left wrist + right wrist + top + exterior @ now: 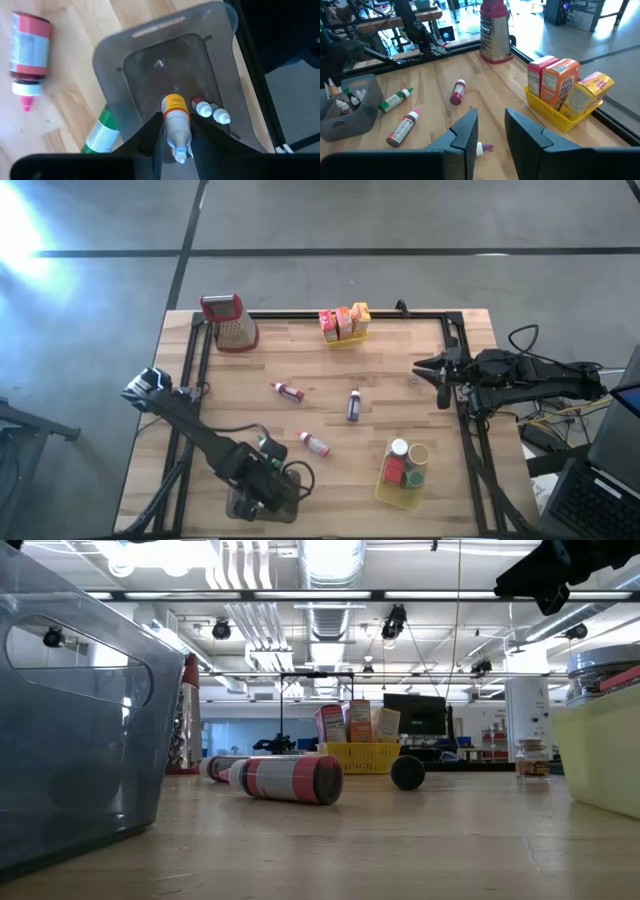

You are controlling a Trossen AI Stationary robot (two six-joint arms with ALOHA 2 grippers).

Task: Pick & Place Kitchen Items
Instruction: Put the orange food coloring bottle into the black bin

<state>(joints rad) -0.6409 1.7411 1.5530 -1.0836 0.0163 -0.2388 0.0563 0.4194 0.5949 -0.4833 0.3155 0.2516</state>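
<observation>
My left gripper [177,131] points down over the grey tray [150,60] at the table's near left and is shut on a tiny bottle [176,120] with an orange label and a white cap. Two more tiny bottles [210,111] lie inside the tray. A green-capped bottle [101,134] lies against the tray's outer wall. Red-labelled bottles [287,391] [314,443] and a dark bottle [354,405] lie on their sides mid-table. My right gripper [491,120] hovers open at the table's right side [430,368], with nothing between its fingers. My left gripper pinches the tiny bottle's clear body [176,135], between label and cap, between its two fingers. The fingers come from above, pointing steeply down. The bottle hangs clear above the tray's inside, its cap toward the wrist and its labelled end toward the tray floor.
A yellow basket [343,338] with boxes stands at the far edge, beside a red-handled metal grater [230,320] at the far left. Another yellow basket [383,488] with jars sits near right. A small jar [531,757] stands by the right rail.
</observation>
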